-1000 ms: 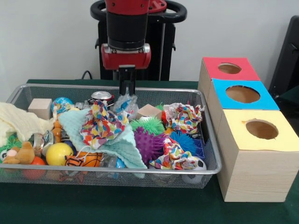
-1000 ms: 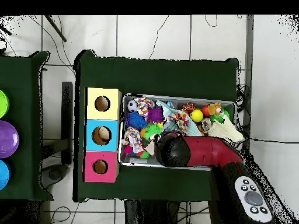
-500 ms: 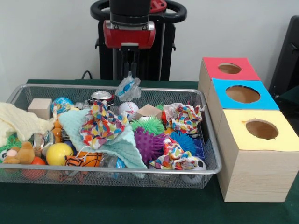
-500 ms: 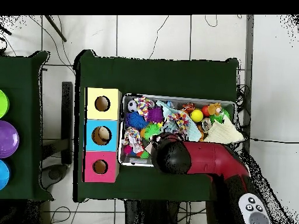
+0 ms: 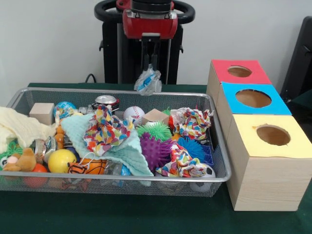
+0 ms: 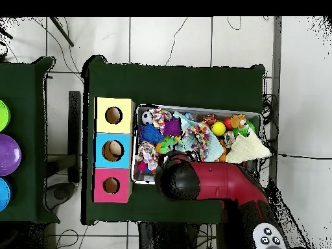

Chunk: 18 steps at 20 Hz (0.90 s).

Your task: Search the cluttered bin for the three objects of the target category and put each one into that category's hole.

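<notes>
My gripper (image 5: 150,65) is shut on a small clear creased bottle with a blue label (image 5: 148,81). It holds the bottle in the air above the far rim of the wire mesh bin (image 5: 220,146), right of the bin's middle. The blue-topped box's round hole (image 5: 253,98) lies to the right of the bin, between the red and yellow boxes. In the overhead view the arm (image 6: 194,181) hides the gripper and the bottle; the bin (image 6: 261,118) and the blue box's hole (image 6: 113,150) show. A clear shiny thing (image 5: 116,169) lies partly under the mint cloth at the bin's front wall.
The red-topped box (image 5: 229,78) and the yellow-topped box (image 5: 292,146) flank the blue one. The bin holds a metal can (image 5: 106,100), a purple spiky ball (image 5: 155,150), a green one (image 5: 153,130), patterned cloths (image 5: 105,130), a baseball (image 5: 133,114) and wooden blocks (image 5: 42,112).
The gripper has lifted the bottle out of the bin's far side and carried it up and to the right in the front view. The baseball it covered now shows.
</notes>
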Motion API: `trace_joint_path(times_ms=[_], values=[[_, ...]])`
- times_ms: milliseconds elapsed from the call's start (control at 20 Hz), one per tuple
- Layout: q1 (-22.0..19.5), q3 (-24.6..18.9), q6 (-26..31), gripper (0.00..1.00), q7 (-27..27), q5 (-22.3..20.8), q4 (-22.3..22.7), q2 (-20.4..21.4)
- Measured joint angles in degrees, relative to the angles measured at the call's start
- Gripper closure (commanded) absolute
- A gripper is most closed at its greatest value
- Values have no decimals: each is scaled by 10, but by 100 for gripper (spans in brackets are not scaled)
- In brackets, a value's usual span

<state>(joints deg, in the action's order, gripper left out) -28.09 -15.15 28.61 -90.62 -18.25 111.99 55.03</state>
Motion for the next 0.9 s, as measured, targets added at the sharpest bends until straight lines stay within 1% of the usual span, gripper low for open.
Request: trace_joint_path(times_ms=[50,150,600,900], values=[[8,0,0,100,0,4,3,0],[12,0,0,100,0,6,4,1],[69,3,0,100,0,28,16,10],[118,17,0,100,0,48,43,33]])
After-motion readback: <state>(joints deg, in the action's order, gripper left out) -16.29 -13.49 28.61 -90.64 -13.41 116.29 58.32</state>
